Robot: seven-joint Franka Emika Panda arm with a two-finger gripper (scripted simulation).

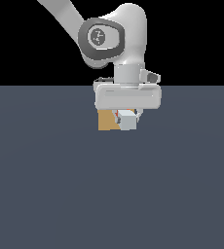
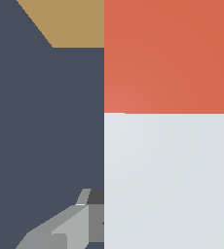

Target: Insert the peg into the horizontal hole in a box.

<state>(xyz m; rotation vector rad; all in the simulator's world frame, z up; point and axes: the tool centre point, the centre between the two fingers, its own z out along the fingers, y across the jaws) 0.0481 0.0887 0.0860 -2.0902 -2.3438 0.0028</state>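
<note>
exterior view distant, level, facing arm, wrist view tight along the peg (image 2: 167, 121), both share peg and box (image 1: 107, 120)

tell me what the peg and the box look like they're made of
Peg: flat matte render, red-orange at one end and pale grey-white at the other, with no grain or shine; possibly painted plastic or wood, but that is unclear. Box: uniform matte tan with no texture; it could pass for wood or cardboard. The hand looks like smooth light-grey plastic or metal.

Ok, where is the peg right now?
In the exterior view the peg sits centre frame, held in the gripper, just right of the box.
</note>
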